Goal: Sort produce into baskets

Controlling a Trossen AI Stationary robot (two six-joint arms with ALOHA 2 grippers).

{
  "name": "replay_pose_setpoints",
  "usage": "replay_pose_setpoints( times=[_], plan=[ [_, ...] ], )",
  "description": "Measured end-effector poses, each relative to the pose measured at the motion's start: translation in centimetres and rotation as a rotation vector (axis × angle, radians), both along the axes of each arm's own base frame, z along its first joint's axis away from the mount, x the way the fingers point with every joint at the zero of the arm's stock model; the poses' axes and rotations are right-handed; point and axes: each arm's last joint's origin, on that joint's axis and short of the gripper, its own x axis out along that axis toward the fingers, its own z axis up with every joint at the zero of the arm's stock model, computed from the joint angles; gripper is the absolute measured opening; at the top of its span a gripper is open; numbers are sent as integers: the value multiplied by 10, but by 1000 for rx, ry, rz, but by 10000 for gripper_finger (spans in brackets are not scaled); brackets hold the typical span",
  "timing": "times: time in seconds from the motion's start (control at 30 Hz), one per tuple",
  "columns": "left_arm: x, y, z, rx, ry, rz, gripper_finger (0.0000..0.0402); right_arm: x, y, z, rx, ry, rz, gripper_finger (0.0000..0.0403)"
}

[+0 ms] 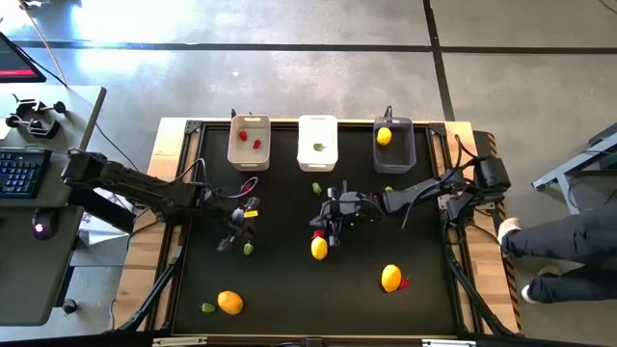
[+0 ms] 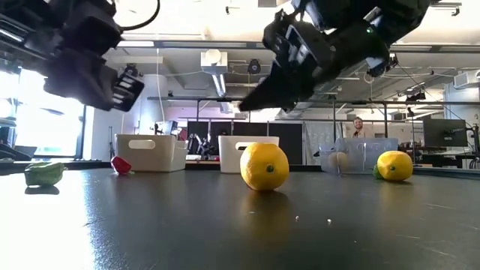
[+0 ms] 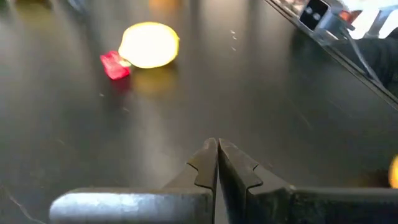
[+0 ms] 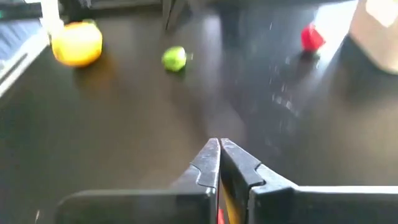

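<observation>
Three baskets stand along the far edge: a beige one point(image 1: 249, 142) with red pieces, a white one point(image 1: 317, 142) with a green piece, and a dark grey one point(image 1: 393, 142) with a yellow fruit. My right gripper point(image 4: 219, 144) is shut and hangs above the table just behind a yellow fruit point(image 1: 319, 249), holding nothing. A red piece point(image 1: 319, 234) lies under it. My left gripper point(image 3: 217, 144) is shut and empty, in the air at centre left above a green piece point(image 1: 248, 249).
On the table lie a yellow fruit point(image 1: 390, 279) with a red piece point(image 3: 115, 65) beside it at the near right. An orange fruit point(image 1: 229, 303) with a green piece point(image 1: 208, 308) lies at the near left. Two green pieces point(image 1: 316, 188) point(image 1: 388, 191) lie near the baskets. A person's legs point(image 1: 559, 251) are at the right.
</observation>
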Motion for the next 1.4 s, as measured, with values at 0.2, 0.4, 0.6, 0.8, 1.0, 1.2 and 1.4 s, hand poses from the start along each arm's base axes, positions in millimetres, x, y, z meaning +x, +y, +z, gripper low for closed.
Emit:
replay_pose_setpoints(
  times=[0.2, 0.4, 0.6, 0.8, 1.0, 1.2, 1.4],
  plan=[
    [-5, -9, 0, -12, 34, -36, 0, 3, 3, 7, -3, -79, 5, 2],
    [-7, -16, -1, -4, 40, -49, 0, 7, 16, -2, -42, -99, -28, 2],
    [-8, -19, -1, -15, 50, -32, 0, 17, 25, -20, -38, -165, -1, 2],
    [-10, -26, -1, -36, 65, -48, 0, 18, 25, -27, -38, -158, 14, 2],
    [-13, -36, 0, 1, 86, -29, 0, 18, 24, -27, -11, -154, 31, 2],
    [-14, -46, 16, 30, 197, 59, 2, 18, 24, -28, -38, -143, 57, 2],
    [-18, -52, 27, 21, 345, 163, 36, 17, 19, -32, -48, -95, 79, 2]
  ],
)
